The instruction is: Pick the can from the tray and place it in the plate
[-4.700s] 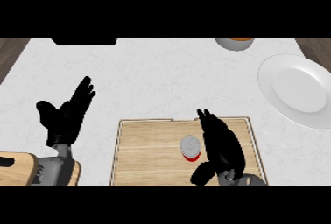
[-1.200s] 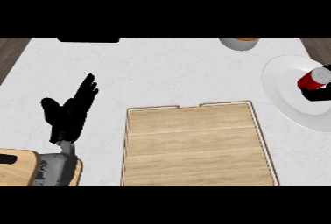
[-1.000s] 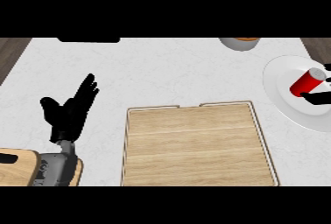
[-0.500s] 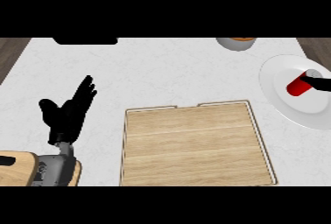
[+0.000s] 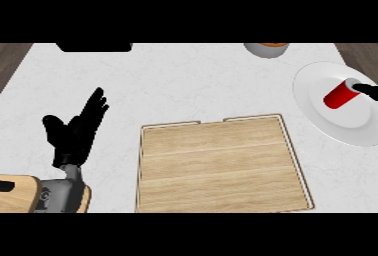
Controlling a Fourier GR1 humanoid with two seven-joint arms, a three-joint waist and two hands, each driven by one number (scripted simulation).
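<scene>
Head view, left hand (image 5: 72, 134) resting open, can (image 5: 340, 95) on plate (image 5: 325, 112)

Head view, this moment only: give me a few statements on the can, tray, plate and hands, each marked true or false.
1. The red can lies tilted on the white plate. True.
2. The wooden tray holds the can. False: nothing lies on the tray.
3. The left robot hand is open at the view's left, over the counter. True.
4. The plate sits on the tray. False: it sits on the counter, right of the tray.
5. Only a black tip of the right robot hand shows beside the can. True.
</scene>
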